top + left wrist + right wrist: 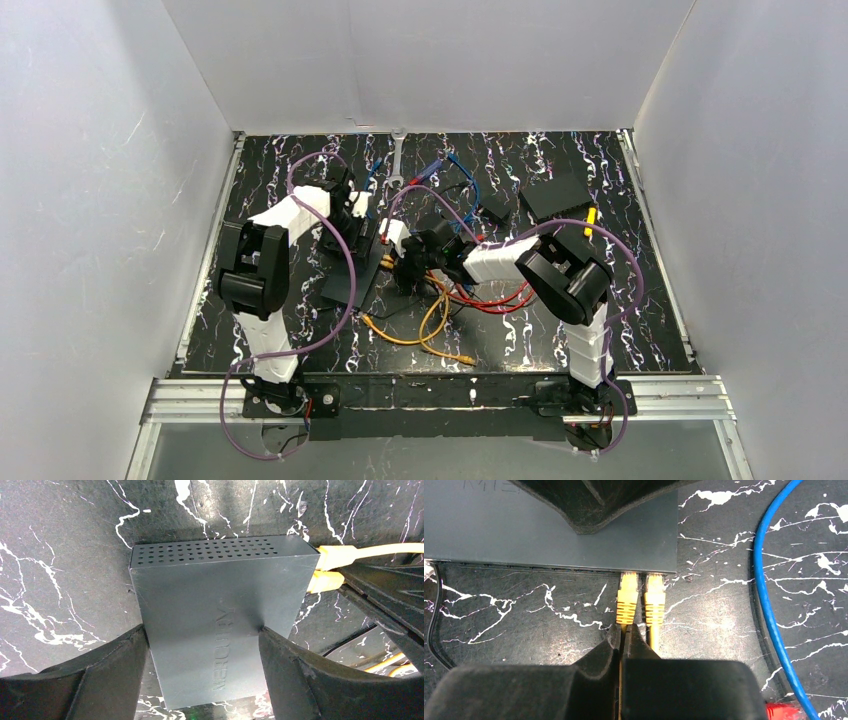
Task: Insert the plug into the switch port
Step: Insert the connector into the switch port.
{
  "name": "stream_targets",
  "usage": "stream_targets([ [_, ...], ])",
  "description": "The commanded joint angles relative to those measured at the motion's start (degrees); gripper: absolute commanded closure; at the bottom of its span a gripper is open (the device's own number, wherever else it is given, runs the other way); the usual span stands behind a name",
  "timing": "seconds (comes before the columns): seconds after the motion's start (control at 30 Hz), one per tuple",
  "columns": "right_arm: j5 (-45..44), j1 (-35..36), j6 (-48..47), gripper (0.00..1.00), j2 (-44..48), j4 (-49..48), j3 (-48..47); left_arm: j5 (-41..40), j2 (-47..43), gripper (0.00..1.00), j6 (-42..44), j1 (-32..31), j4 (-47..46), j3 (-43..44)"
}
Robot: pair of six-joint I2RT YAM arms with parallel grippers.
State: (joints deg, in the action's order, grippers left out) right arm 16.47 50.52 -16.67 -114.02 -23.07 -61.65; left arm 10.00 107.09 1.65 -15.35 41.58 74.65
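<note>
The switch is a flat dark box with a perforated far edge, lying on the marbled black table. My left gripper is open over it, its fingers resting on the top face. Two yellow plugs sit side by side in ports at the right end of the switch's socket edge. My right gripper is shut on the thin yellow cable just behind the left plug, its tips against the ribbed boot. From above, the right gripper meets the switch at mid-table.
A blue cable runs down the right of the right wrist view, with a red connector at its foot. A plain black slab, a small black block, a wrench, and red and orange cables lie around.
</note>
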Motion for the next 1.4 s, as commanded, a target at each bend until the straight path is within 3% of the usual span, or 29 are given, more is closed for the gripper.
stream_targets([
  [0.0, 6.9, 1.9, -2.1, 0.99, -0.6, -12.6, -6.4, 8.3, 1.9, 0.26, 1.1, -6.0, 1.9, -2.1],
  [0.2, 5.0, 1.9, -2.6, 0.99, 1.1, -13.6, -0.5, -4.2, -1.1, 0.23, -2.6, -3.0, 0.9, -2.1],
  [0.57, 2.5, 0.5, -2.7, 0.99, 0.0, -14.3, 3.4, -7.4, -7.7, 0.14, -9.3, 4.5, -7.5, -6.2],
  [0.73, 3.1, 0.5, -2.5, 0.99, 0.0, -14.9, 3.7, -0.7, -8.2, 0.14, -12.3, 8.6, -11.3, -6.9],
  [1.0, 4.0, 0.5, -2.1, 0.99, -0.7, -14.9, 3.3, 9.1, -1.1, 0.16, -12.1, 9.4, -12.8, -2.2],
  [1.37, 5.3, 0.5, -1.0, 0.99, -1.0, -16.2, 3.1, 12.1, 3.9, 0.27, -9.7, 7.7, -9.4, -0.2],
])
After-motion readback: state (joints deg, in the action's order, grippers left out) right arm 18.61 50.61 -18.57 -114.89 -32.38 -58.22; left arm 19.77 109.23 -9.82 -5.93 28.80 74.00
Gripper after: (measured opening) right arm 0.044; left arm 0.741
